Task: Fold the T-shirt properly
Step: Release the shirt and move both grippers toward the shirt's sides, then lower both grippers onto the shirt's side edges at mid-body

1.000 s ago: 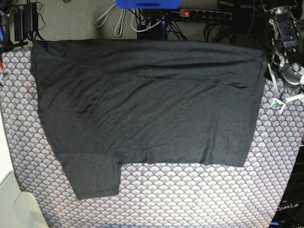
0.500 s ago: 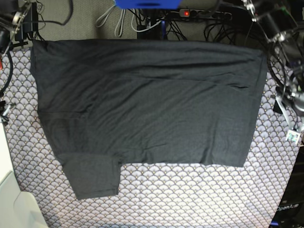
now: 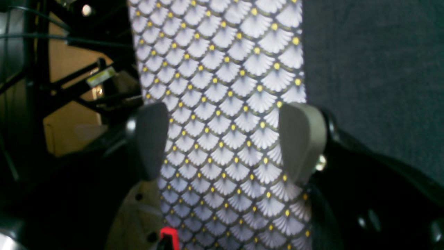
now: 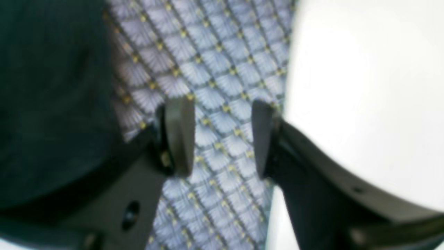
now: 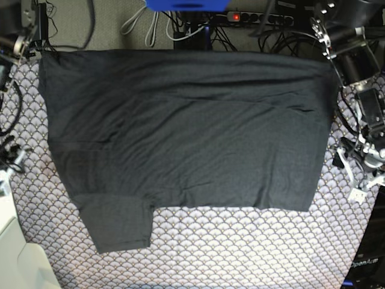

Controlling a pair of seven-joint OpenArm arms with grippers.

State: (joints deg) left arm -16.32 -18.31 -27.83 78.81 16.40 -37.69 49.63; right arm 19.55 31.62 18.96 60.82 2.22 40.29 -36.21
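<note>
The dark charcoal T-shirt [image 5: 186, 126] lies flat, plain side up, across the fan-patterned tablecloth [image 5: 240, 247], with one sleeve [image 5: 120, 226] pointing at the near left. My left gripper [image 5: 352, 171] hovers off the shirt's right edge. Seen from its wrist, the left gripper [image 3: 225, 139] is open over bare cloth, and the shirt [image 3: 374, 69] lies just to its right. My right gripper [image 5: 8, 158] sits at the table's left side. In the right wrist view, the right gripper [image 4: 220, 135] is open and empty over the cloth, beside the shirt's edge [image 4: 52, 86].
A power strip [image 5: 258, 17] and tangled cables run behind the table's far edge. A blue object [image 5: 186, 5] sits at the top centre. A white box [image 5: 15, 259] stands at the near left corner, and it appears as a white surface [image 4: 364, 104] in the right wrist view.
Both arms have come down along the table's left and right sides, toward the shirt's side edges. The T-shirt has not moved.
</note>
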